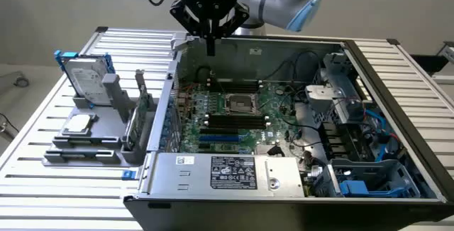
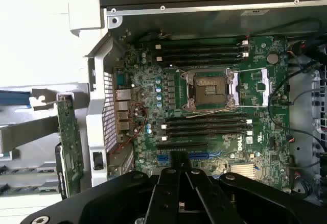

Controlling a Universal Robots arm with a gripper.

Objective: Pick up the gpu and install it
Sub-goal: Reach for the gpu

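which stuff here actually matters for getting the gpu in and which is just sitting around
For the job:
- thin green gpu card, standing on edge in the grey rack
- black gripper, shut and empty, over the open case
- green motherboard

Just lying about:
- silver hard drive in blue frame
- small flat silver processor chip
- silver labelled power supply box

gpu [image 1: 144,115] in stand [image 1: 85,148] beside computer case [image 1: 284,212]

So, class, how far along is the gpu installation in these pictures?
Nothing looks done: the thin green circuit-board gpu stands in the grey rack outside the open metal computer case. The black gripper hangs shut and empty above the case. Pickup and installation both remain.
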